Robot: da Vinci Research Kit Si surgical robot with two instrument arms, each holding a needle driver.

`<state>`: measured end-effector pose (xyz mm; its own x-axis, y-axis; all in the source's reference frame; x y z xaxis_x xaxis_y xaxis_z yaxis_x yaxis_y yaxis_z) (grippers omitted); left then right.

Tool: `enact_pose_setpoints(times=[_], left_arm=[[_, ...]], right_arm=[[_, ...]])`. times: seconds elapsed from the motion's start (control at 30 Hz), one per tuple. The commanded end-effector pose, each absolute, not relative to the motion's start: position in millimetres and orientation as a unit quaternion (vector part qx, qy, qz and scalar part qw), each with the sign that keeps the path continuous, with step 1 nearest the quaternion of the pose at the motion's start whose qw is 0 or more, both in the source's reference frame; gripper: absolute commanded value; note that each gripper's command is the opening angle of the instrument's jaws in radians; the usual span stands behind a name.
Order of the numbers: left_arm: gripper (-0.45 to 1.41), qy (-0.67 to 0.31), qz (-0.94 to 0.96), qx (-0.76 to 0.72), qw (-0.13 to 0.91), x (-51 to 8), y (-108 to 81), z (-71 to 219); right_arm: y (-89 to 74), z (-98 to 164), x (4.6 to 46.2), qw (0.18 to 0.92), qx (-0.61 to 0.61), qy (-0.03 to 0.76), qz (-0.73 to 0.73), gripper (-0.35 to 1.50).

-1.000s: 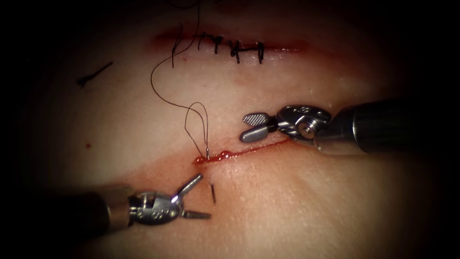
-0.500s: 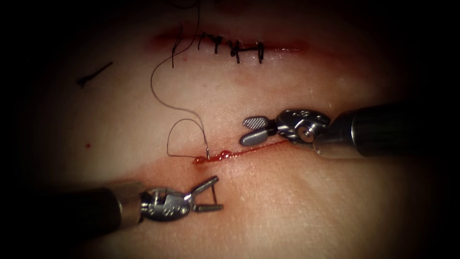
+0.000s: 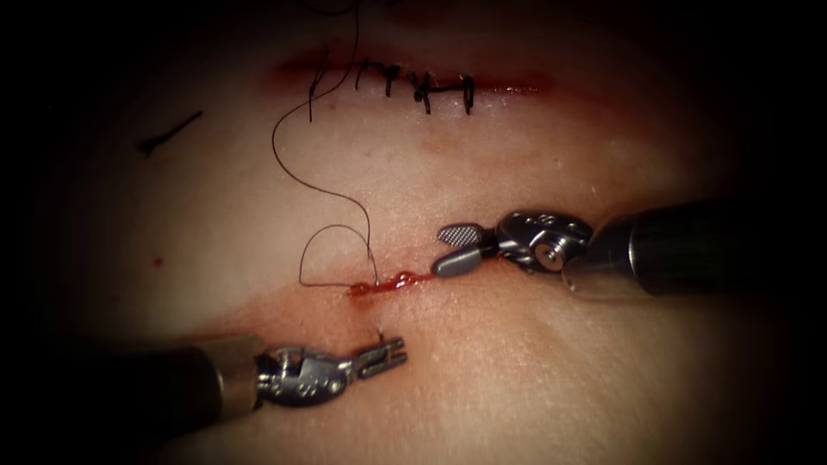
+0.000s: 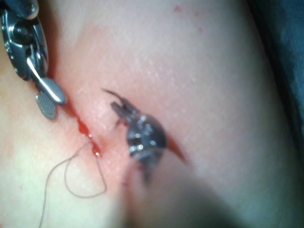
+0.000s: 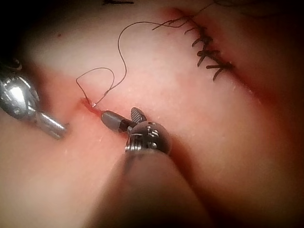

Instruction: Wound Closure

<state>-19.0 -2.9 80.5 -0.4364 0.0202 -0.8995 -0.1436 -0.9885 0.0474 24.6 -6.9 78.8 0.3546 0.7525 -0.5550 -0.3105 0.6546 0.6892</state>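
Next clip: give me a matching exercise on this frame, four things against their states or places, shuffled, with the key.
Things:
1. left tool
2. right tool
3. needle
4. thread

States:
A. loops above the left end of the open cut
B. jaws open, holding nothing, beside the cut
C. tip stands out of the tissue below the cut
D. jaws shut on the needle

Pairs: 1-D, 2-B, 3-C, 4-A
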Motion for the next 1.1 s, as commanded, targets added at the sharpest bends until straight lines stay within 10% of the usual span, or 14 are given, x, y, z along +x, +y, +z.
enact_pose_setpoints(times=[0.03,1.1], left_arm=[[-0.45,0.051,0.843,-0.533,0.049,-19.7,-3.6,80.7],[-0.45,0.155,0.820,-0.550,0.014,-16.2,4.1,66.7]], right_arm=[[-7.4,79.2,25.1,0.786,0.244,0.457,0.337,1.30],[-8.2,79.6,25.1,0.786,0.242,0.459,0.336,1.30]])
